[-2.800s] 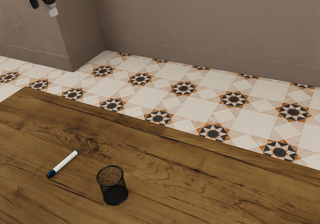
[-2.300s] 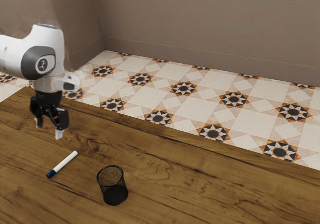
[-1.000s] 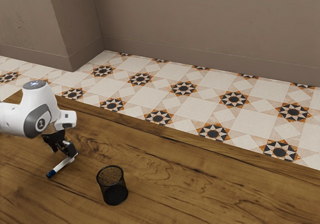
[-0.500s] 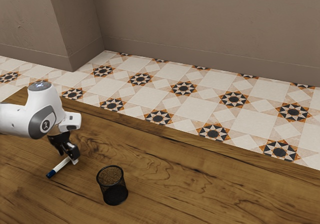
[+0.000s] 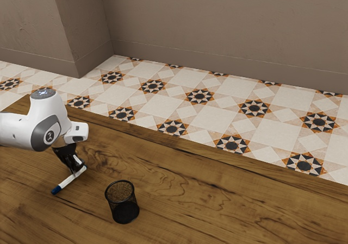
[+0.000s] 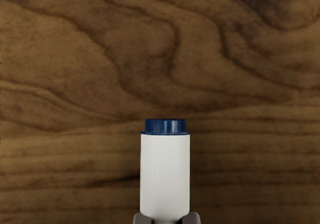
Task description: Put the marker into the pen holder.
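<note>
While the claw (image 5: 80, 170) grips the marker (image 6: 165, 174) in either view, the exterior adds the pen holder (image 5: 123, 206) — upright.

Through my wrist camera I have the marker (image 6: 165, 176), its white barrel pinched between the fingertips (image 6: 191, 218) of my gripper (image 5: 78, 171), one on its left side and one on its right. Its narrower blue end is the far one, away from my grip. Brown table (image 6: 75, 49) lies behind, its dark grain curving in waves.
</note>
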Tool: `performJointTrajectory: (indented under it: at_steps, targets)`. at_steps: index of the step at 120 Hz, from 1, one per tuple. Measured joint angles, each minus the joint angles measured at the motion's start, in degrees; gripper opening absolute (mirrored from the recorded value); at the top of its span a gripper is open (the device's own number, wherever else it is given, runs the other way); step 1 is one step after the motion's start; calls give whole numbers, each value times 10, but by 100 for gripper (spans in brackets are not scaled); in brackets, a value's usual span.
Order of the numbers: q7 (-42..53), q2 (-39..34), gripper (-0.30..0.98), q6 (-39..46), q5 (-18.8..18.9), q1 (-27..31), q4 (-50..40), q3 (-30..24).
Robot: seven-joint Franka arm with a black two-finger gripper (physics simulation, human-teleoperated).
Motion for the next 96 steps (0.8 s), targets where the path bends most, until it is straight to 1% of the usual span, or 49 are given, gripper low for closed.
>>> performJointTrajectory:
  at_steps: [20,80,96]
  targets:
    - [-8,0,-10,-2,0,0,0,0]
    - [-24,1,-10,-11,-44,0,-2,4]
    - [-26,-34,-10,-14,-42,-20,6,2]
